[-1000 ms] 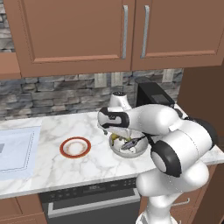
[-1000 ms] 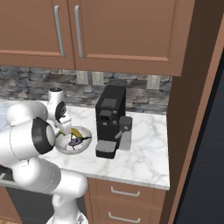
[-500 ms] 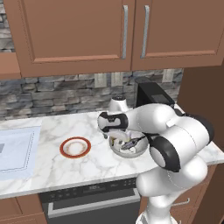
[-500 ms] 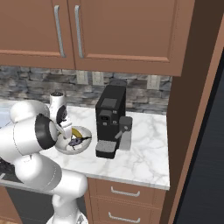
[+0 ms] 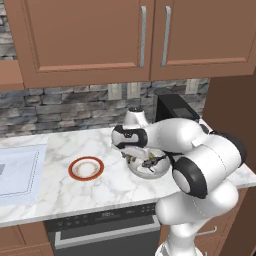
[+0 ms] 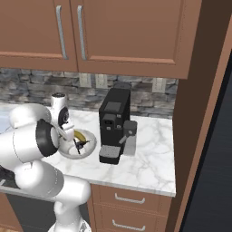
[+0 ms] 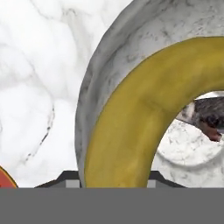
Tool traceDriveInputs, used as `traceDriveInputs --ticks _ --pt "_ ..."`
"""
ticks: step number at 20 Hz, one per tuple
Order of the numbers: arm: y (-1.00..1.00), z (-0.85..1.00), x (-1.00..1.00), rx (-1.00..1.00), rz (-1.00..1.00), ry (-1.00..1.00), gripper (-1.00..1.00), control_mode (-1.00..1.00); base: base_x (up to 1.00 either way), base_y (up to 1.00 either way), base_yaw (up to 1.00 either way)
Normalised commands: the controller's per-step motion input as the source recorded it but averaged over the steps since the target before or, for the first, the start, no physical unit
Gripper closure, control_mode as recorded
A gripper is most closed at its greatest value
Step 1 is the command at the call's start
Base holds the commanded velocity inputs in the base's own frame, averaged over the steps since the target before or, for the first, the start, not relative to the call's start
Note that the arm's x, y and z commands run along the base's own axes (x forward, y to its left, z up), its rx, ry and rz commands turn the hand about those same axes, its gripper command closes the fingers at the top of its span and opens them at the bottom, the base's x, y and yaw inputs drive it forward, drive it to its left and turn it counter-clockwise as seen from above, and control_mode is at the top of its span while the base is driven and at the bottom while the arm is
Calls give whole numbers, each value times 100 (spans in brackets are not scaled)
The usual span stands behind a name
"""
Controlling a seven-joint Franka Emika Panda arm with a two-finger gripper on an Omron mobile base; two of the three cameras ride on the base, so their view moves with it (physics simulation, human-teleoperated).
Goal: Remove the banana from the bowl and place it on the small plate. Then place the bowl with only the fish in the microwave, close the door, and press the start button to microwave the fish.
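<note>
Table (image 5: 60, 192) carried the bowl (image 5: 148, 167), with the plate (image 5: 86, 168) well apart to its left. Banana (image 7: 131, 122) lay inside the bowl against its rim, curving up and away from the hand (image 7: 116, 181), whose fingertips flanked its near end; fish (image 7: 205, 114) beyond. Whether the hand gripped yet, I could not tell.

yellow banana (image 7: 131, 122) & dark fish (image 7: 208, 114) in white bowl (image 7: 131, 39); red-rimmed plate (image 5: 86, 168) nearby.

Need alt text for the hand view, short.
Close-up from the hand camera: a curved yellow banana arcs up from between the two dark fingertips of the jaws, lying inside a mottled white bowl on a white marble counter. A dark fish shows at right, an orange-red plate rim at lower left.
</note>
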Motion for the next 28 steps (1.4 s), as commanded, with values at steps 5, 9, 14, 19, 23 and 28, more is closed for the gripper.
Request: traceDriveInputs --ticks 5,9,14,19,23,28 --pt "0 73 -9 0 0 0 100 -100 0 0 0" --pt "14 71 -12 0 0 0 100 -100 0 0 0" --pt "0 35 -1 0 0 0 100 -100 0 0 0" --pt "54 23 -24 -1 1 0 100 -100 0 0 0" --pt "100 1 -33 -4 8 6 100 -100 0 0 0" --pt "100 -18 -11 -6 15 8 100 -100 0 0 0"
